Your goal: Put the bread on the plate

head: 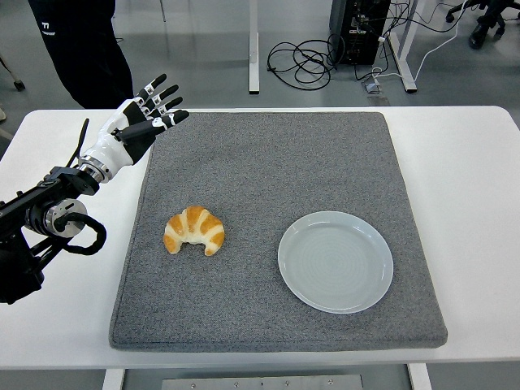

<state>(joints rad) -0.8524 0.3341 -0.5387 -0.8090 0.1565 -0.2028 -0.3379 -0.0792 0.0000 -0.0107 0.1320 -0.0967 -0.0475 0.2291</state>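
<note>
So, left hand [140, 122] fingers spread wide (holding nothing) over mat's [268, 146] far left corner, croissant [194, 230] on mat, left of empty plate [335, 261], well apart from hand.

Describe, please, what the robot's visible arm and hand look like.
The left arm is black with round silver joint housings and a looping black cable. Its five-fingered left hand has a white back and wrist and black fingers with small white markings.
</note>
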